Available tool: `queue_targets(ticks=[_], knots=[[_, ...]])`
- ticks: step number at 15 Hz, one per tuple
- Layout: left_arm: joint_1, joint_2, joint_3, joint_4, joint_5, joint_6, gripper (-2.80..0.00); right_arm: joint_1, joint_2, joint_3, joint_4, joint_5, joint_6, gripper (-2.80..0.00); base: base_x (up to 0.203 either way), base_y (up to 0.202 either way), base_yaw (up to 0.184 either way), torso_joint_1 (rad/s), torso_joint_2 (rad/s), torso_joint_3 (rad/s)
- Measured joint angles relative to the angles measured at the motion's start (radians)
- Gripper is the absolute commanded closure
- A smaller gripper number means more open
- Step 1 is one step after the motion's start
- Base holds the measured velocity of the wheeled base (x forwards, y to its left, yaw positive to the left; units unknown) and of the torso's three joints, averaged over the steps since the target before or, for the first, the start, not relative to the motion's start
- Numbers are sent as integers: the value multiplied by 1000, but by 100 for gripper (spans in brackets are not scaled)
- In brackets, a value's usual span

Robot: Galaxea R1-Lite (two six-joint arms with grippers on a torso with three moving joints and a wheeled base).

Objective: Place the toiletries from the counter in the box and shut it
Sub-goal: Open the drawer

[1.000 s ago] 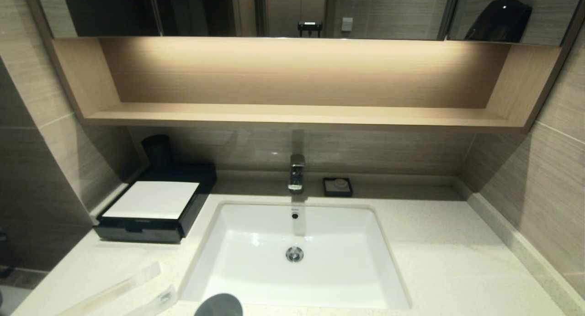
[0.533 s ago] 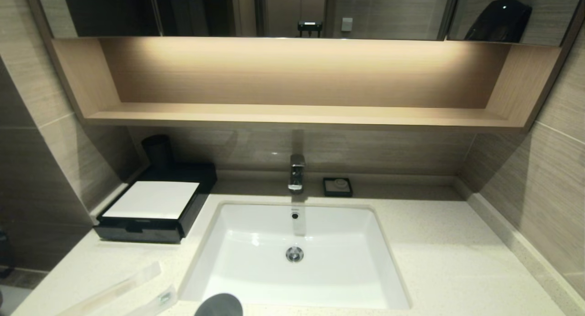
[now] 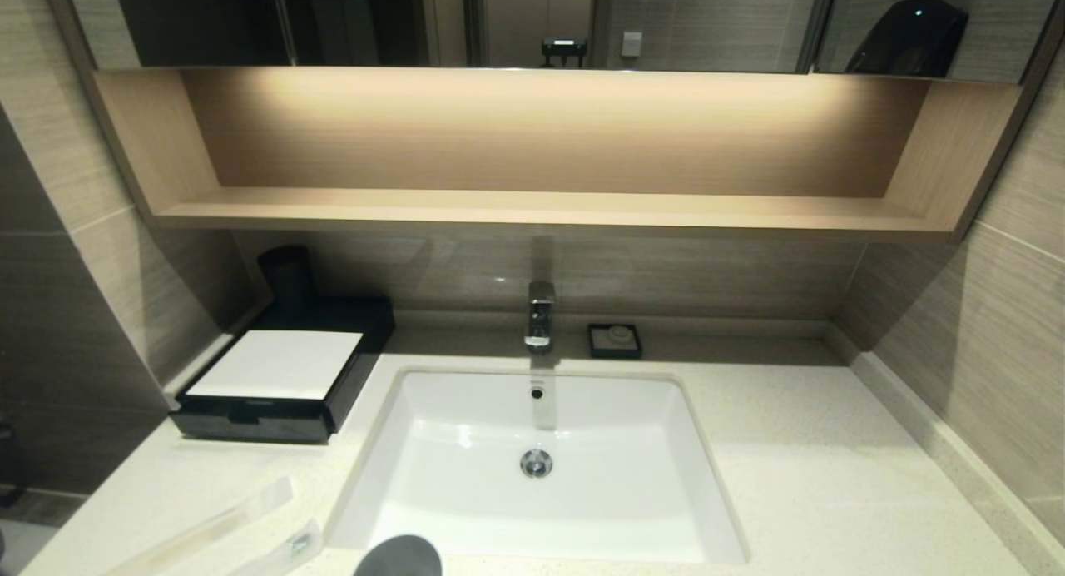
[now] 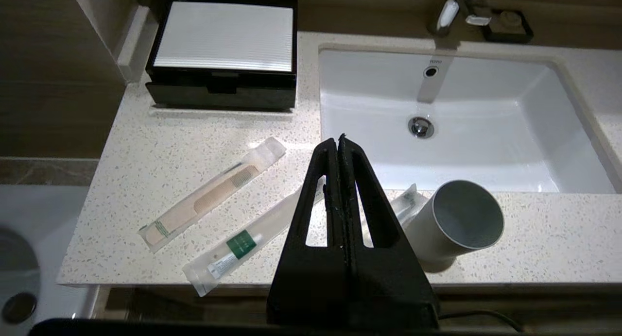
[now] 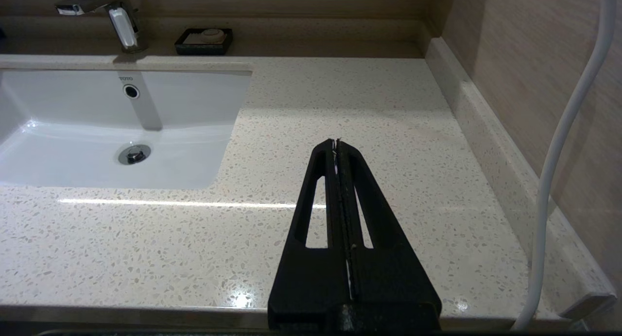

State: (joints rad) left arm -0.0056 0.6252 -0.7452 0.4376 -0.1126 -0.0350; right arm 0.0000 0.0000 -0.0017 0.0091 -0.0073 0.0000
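Three clear packets of toiletries lie on the speckled counter (image 4: 160, 146) near its front left edge. They are a comb packet (image 4: 209, 195), a green-labelled packet (image 4: 243, 243) and a third packet (image 4: 408, 202) partly hidden behind the cup. In the head view only two packets (image 3: 208, 526) (image 3: 291, 547) show. The black box (image 3: 279, 364) with its white top (image 4: 223, 35) stands at the back left, its drawer pushed in. My left gripper (image 4: 338, 141) hangs shut and empty above the packets. Shut and empty too, my right gripper (image 5: 335, 144) hovers over the counter to the right of the basin.
A white cup (image 4: 454, 224) stands by the front edge beside the packets. The white basin (image 3: 537, 468) fills the middle, with the tap (image 3: 539, 314) and a small black soap dish (image 3: 614, 340) behind it. A black cylinder (image 3: 287, 276) stands behind the box. A white cable (image 5: 563, 142) hangs along the right wall.
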Motion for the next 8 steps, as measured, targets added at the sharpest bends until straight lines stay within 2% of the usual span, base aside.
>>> queue_targets(ticks=[2,5,8], knots=[[-37,127,-114,90,-5,11,0,0,0,0,0,0,0,0,0,0,0,0,0,0],[-151,284,-229,291,-11,12,0,0,0,0,0,0,0,0,0,0,0,0,0,0],[-227,400,-260,326,-18,9,0,0,0,0,0,0,0,0,0,0,0,0,0,0]])
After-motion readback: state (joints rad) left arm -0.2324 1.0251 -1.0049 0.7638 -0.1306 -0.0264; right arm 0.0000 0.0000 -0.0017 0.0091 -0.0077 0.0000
